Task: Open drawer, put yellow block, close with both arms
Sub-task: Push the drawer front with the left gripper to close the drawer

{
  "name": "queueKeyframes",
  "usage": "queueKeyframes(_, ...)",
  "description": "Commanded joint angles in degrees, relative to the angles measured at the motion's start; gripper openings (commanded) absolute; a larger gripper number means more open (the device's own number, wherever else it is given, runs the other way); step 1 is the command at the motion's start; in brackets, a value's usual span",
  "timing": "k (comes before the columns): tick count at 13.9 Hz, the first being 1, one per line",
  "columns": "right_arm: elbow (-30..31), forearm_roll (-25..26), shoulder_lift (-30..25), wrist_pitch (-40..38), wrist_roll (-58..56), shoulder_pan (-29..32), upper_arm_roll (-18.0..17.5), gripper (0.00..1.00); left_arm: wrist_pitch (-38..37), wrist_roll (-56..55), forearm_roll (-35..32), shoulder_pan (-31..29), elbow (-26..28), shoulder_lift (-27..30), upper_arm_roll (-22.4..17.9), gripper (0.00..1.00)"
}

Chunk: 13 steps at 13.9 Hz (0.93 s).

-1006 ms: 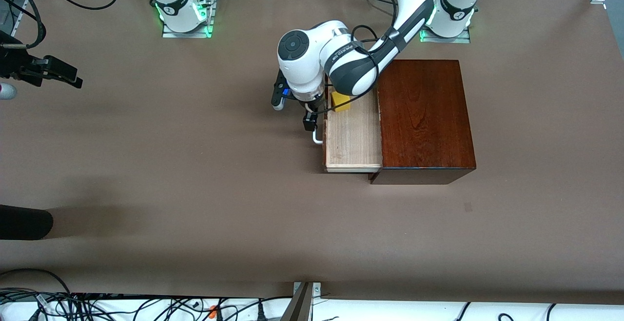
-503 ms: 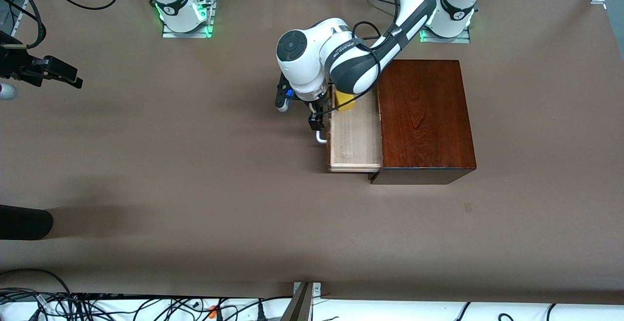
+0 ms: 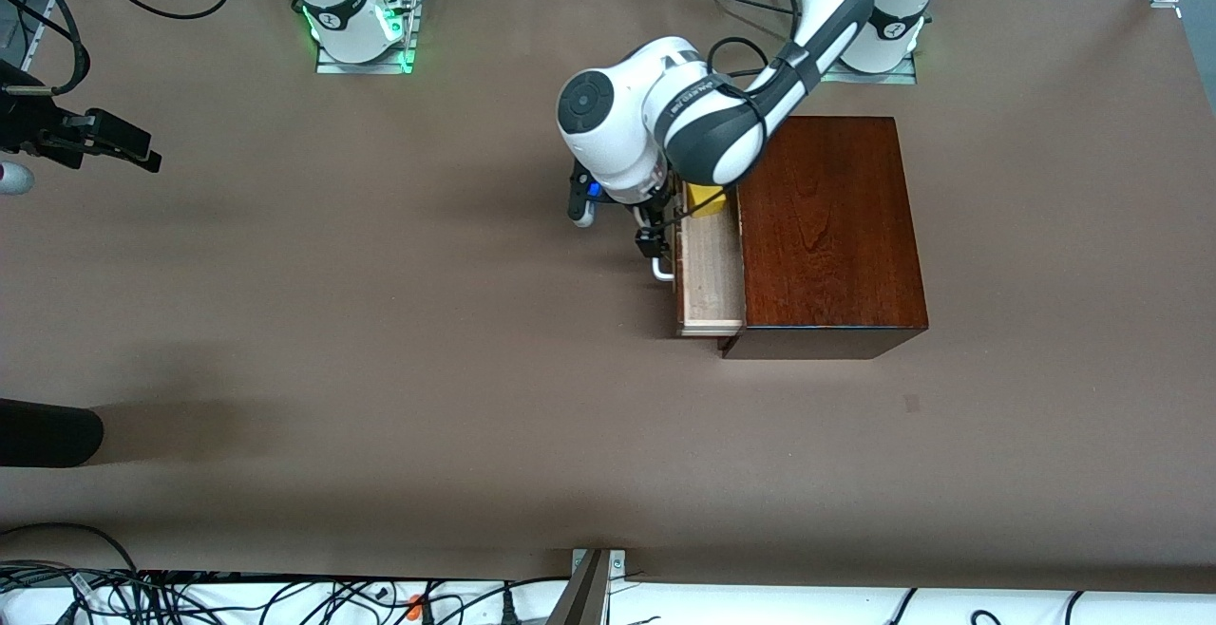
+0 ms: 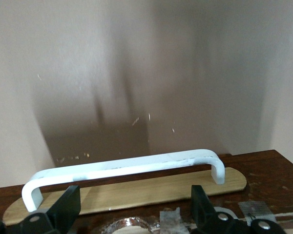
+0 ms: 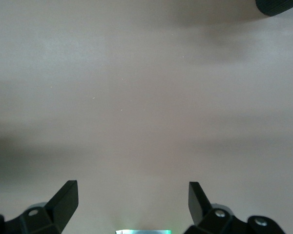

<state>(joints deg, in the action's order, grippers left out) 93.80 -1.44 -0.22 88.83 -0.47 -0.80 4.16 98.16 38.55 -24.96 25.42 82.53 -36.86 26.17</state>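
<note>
1. Drawer (image 3: 710,275) sticks partway out of the dark mahogany box (image 3: 828,226), toward the right arm's end of the table; only a narrow strip of the pale tray shows.
2. Yellow block (image 3: 705,198) sits in the drawer, at the tray's end farthest from the front camera, partly covered by the left arm's wrist.
3. Left gripper (image 3: 652,243) is down at the drawer front, right at the white handle (image 3: 662,270).
4. Left wrist view: the handle (image 4: 122,170) runs across in front of the fingers (image 4: 68,209), which stand wide apart and grip nothing (the bar is not between them, just past their tips).
5. Handle sits on a pale oval backing plate on the dark reddish-brown drawer front (image 4: 263,168).
6. Right gripper (image 3: 128,152) hangs over bare table (image 3: 380,369) at the right arm's end, well apart from the box; this arm waits.
7. Right wrist view: its fingers (image 5: 63,200) are spread wide with nothing between them, only brown table surface below.
8. Box rests flat on the table near the left arm's base (image 3: 869,60), drawer opening facing the right arm's end.
9. A dark rounded object (image 3: 47,432) shows at the edge of the front view, nearer the camera than the right gripper (cannot tell what it is).
</note>
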Motion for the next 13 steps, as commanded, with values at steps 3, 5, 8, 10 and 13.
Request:
queueKeyframes(3,-0.37,0.39,-0.04,-0.59,0.12,0.98,-0.91,1.00,-3.93,0.12,-1.85,-2.83,4.48,4.25,0.02,1.00)
queueKeyframes(5,-0.46,0.47,-0.04,-0.59,0.12,0.98,-0.91,1.00,-6.04,0.12,-1.85,-3.62,4.57,4.52,0.02,1.00)
queueKeyframes(8,-0.37,0.39,-0.04,-0.59,-0.06,0.98,-0.91,1.00,-9.29,-2.68,-1.85,-4.42,4.48,4.52,0.02,1.00)
queueKeyframes(10,-0.37,0.47,-0.04,-0.59,0.12,0.98,-0.91,1.00,-10.44,-5.32,-1.85,-4.07,4.48,4.52,0.02,1.00)
queueKeyframes(13,-0.37,0.56,-0.04,-0.59,0.12,0.98,-0.91,1.00,-10.35,-10.14,-2.63,-2.76,4.05,3.99,0.11,1.00)
